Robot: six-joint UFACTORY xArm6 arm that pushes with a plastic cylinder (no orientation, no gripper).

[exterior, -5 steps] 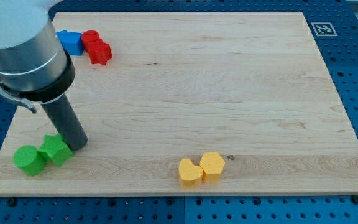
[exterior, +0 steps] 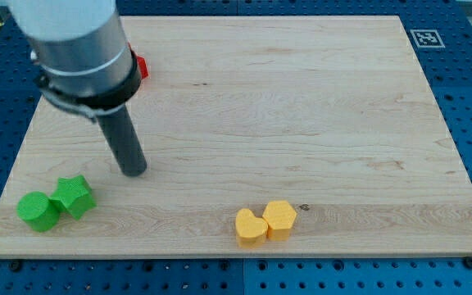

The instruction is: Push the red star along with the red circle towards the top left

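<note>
Only a sliver of a red block [exterior: 141, 66] shows near the worktop's top left — shape unclear, the rest hidden behind the arm.

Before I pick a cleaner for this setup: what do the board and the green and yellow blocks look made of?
The board looks like pale, matte wood: long grain lines run across it. The green star, green cylinder, yellow heart and yellow hexagon show flat, even colour with little shine, so probably painted wood or plastic; I cannot tell which.
</note>
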